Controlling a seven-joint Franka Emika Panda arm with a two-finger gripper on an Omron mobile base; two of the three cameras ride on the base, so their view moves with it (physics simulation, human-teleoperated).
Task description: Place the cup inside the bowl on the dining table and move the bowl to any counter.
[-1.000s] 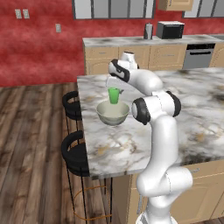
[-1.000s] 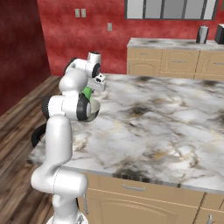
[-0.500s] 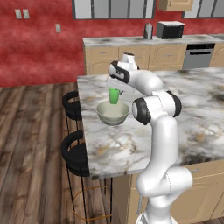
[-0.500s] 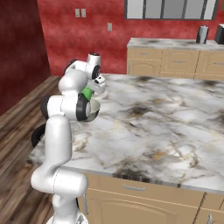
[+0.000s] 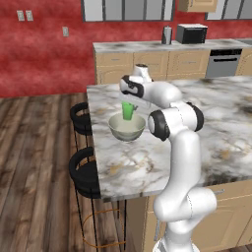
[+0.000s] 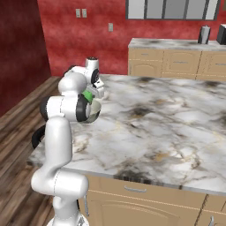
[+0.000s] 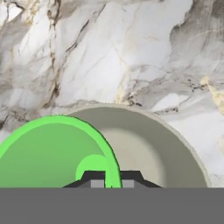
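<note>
Two-finger gripper (image 7: 113,180) pinched on rim of small bright green tapered cup (image 5: 128,110), fingers either side of wall. Cup held upright just above round grey-beige bowl (image 5: 127,127), over its pale inside. Bowl sits on white-grey marble dining table (image 5: 133,162), near edge above black round stools (image 5: 84,171).

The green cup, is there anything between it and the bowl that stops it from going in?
No, nothing visible is in the way. The gripper is shut on the cup by its rim, holding it right above the open bowl on the dining table. The bowl's inside looks bare.
</note>
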